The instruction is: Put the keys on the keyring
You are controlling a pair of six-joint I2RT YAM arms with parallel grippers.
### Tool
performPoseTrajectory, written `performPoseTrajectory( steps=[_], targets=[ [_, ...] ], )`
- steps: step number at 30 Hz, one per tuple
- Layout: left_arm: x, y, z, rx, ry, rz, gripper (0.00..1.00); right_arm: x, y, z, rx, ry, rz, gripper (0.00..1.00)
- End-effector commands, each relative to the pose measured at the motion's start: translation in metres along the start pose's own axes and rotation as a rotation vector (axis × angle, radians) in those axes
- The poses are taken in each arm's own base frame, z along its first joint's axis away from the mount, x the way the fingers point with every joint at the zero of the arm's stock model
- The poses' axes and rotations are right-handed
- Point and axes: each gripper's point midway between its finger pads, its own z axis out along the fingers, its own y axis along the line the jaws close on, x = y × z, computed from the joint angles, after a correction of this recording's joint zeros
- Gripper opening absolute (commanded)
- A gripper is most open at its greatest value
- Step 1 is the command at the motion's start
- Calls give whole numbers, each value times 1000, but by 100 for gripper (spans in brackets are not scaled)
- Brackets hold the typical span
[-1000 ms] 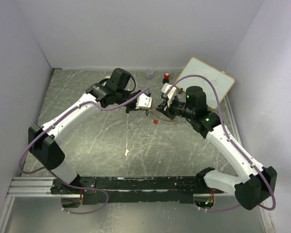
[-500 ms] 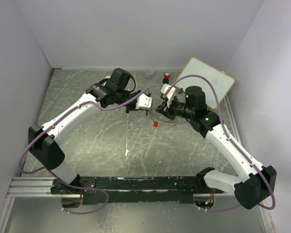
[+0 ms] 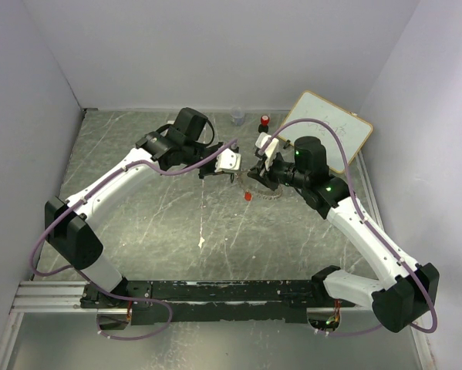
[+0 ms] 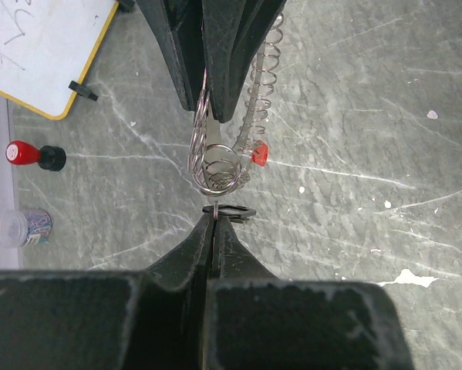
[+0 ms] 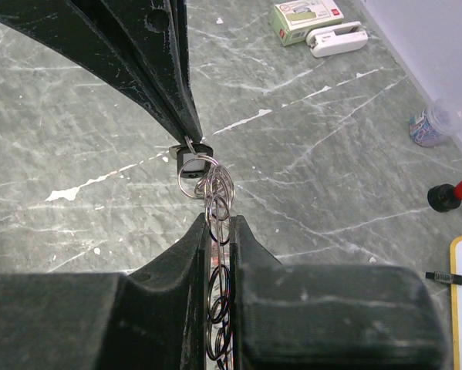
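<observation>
Grey-green marbled table [image 3: 153, 223], white walls. The left hand [image 4: 214, 219] pinches what looks like the keyring's wire end at its tips, with the black-headed key [image 4: 232, 210] hanging by it. Just beyond, the right hand [image 5: 217, 223] clamps the keyring [image 4: 215, 173], from which the red-headed key [image 4: 260, 154] dangles. The wire is probably light, springy and slippery, so grip near the coil's end.

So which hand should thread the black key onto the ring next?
Left, probably. The left hand pinches the ring's wire end right by the black key, so it can work the key on. The right hand is shut on the ring and would best just hold it steady.
</observation>
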Motion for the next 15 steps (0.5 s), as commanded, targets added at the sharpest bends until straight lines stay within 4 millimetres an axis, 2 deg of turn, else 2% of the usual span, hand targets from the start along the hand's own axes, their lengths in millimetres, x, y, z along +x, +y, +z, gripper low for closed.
performPoseTrajectory(
  steps=[1, 15],
  targets=[
    [-16, 9, -12, -31, -32, 41, 7, -23, -7, -7, 26, -53, -29, 0],
    [-19, 8, -10, -13, -50, 51, 7, -21, -7, 0, 13, -49, -16, 0]
  ],
)
